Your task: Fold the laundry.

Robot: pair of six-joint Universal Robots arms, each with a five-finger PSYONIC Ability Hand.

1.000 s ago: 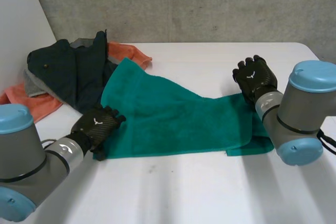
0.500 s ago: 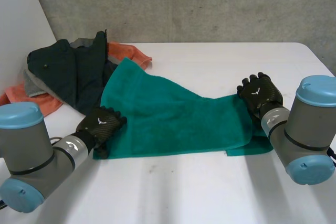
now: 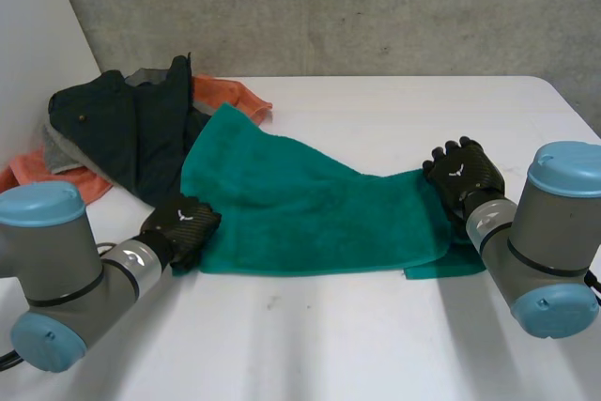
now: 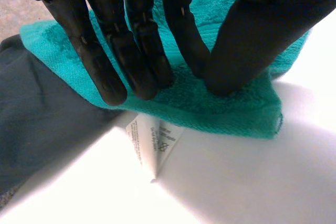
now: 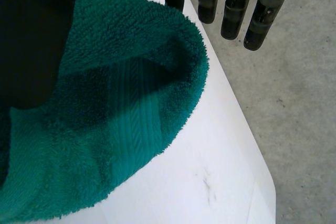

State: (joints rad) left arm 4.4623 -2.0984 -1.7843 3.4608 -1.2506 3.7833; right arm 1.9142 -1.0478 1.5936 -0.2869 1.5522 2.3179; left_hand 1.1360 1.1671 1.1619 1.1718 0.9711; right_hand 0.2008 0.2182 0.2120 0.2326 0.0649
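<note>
A teal towel (image 3: 310, 213) lies spread across the middle of the white table (image 3: 376, 345). My left hand (image 3: 180, 225) is at its near left corner. In the left wrist view its fingers (image 4: 105, 72) and thumb pinch the towel's corner (image 4: 231, 108), and a white care label (image 4: 152, 142) sticks out below the edge. My right hand (image 3: 462, 176) rests at the towel's right end. There its straight fingers (image 5: 233, 14) reach past a raised, curled-over fold of the towel (image 5: 115, 108).
A pile of laundry sits at the back left: a dark garment (image 3: 122, 124) over orange cloth (image 3: 225, 93) and grey cloth. The dark garment (image 4: 37, 124) lies right beside my left hand. The table's right edge (image 5: 252, 156) runs close to my right hand.
My left hand's fingers have closed on the towel's near left corner. My right hand has come down and nearer, onto the towel's right end.
</note>
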